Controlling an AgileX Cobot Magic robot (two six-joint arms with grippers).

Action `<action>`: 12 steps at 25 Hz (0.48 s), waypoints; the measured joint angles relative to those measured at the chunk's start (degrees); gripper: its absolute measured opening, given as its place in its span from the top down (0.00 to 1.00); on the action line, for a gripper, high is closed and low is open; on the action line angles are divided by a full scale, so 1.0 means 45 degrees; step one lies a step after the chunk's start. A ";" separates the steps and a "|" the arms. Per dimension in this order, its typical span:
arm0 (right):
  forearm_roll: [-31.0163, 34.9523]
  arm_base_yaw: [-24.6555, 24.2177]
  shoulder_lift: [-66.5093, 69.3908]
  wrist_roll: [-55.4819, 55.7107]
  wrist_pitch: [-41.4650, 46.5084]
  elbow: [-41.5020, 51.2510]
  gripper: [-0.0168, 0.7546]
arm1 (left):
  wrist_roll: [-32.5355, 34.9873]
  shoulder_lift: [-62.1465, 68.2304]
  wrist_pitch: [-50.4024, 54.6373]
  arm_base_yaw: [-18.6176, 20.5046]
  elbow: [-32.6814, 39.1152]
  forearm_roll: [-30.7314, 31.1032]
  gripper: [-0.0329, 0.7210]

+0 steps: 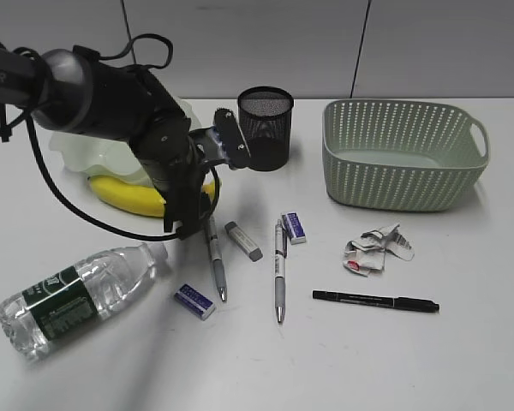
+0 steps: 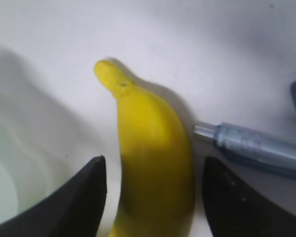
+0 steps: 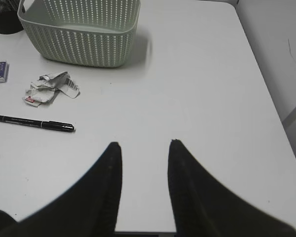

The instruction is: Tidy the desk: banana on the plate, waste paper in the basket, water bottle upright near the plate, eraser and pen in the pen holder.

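The yellow banana [image 1: 128,197] lies on the desk [image 1: 463,360] against the front of the pale green ruffled plate [image 1: 77,152]. My left gripper [image 1: 182,224] is down over the banana's right end. In the left wrist view its jaws [image 2: 153,168] are open and straddle the banana [image 2: 153,143], with a gap on each side. The water bottle [image 1: 77,295] lies on its side at the front left. The waste paper [image 1: 375,248] lies in front of the basket [image 1: 403,154]. The pen holder [image 1: 265,128] stands at the back middle. My right gripper [image 3: 145,145] is open and empty above the desk's right part.
Two silver pens [image 1: 216,257] [image 1: 279,270], a black marker [image 1: 375,300], two blue-and-white erasers [image 1: 194,301] [image 1: 294,227] and a grey eraser [image 1: 243,241] lie mid-desk. One pen's end [image 2: 256,148] lies just right of the banana. The desk's right edge [image 3: 266,98] is near.
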 joint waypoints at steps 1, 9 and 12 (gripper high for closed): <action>0.0000 0.0000 0.0000 0.0000 0.0000 0.0000 0.63 | 0.0000 0.0000 -0.0099 0.0000 0.0000 0.0004 0.34; 0.0000 0.0000 0.0000 -0.0009 0.0000 0.0000 0.63 | 0.0000 0.0100 -0.0465 0.0023 0.0000 0.0097 0.36; 0.0000 0.0000 0.0000 -0.0009 0.0000 0.0000 0.63 | -0.0009 0.0158 -0.0440 0.0023 0.0000 0.0097 0.50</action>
